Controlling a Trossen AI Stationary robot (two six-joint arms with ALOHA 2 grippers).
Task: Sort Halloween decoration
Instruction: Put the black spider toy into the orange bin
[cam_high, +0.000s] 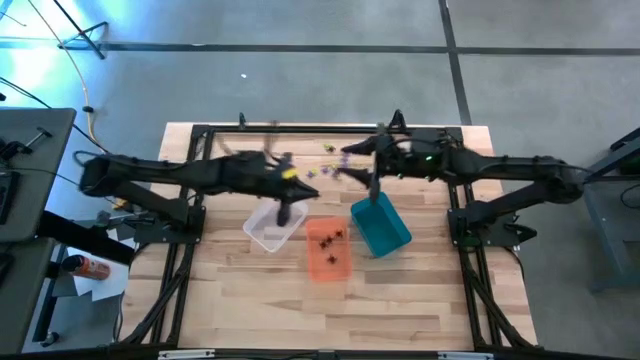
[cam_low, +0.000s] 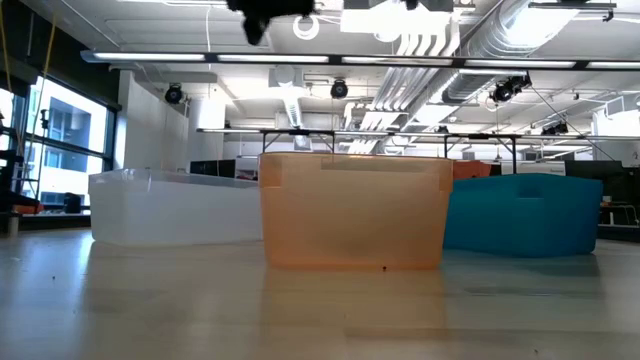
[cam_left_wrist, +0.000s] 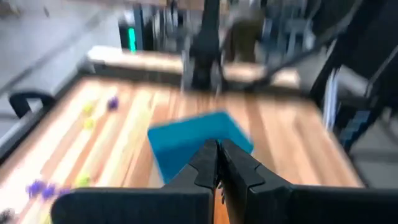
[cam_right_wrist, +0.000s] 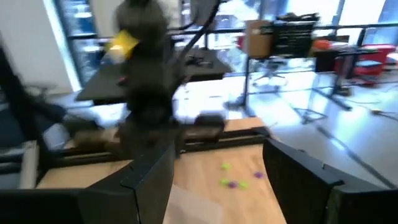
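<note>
Three bins stand in a row on the table: a clear bin (cam_high: 270, 230), an orange bin (cam_high: 328, 258) and a teal bin (cam_high: 382, 228). Several black trinkets (cam_high: 328, 240) lie on the orange bin's floor. Loose purple and green trinkets (cam_high: 335, 152) lie on the table behind the bins; they also show in the left wrist view (cam_left_wrist: 99, 107) and the right wrist view (cam_right_wrist: 231, 182). My left gripper (cam_high: 290, 212) (cam_left_wrist: 217, 163) hangs shut above the clear bin; I see a small, thin dark thing between its fingers. My right gripper (cam_high: 375, 188) (cam_right_wrist: 214, 180) is open and empty above the loose trinkets.
The black arm frame (cam_high: 300, 130) runs along the far edge and down both sides of the table. In the low view the clear bin (cam_low: 175, 205), orange bin (cam_low: 355, 210) and teal bin (cam_low: 520, 212) stand side by side. Bare wood (cam_high: 330, 315) lies in front of them.
</note>
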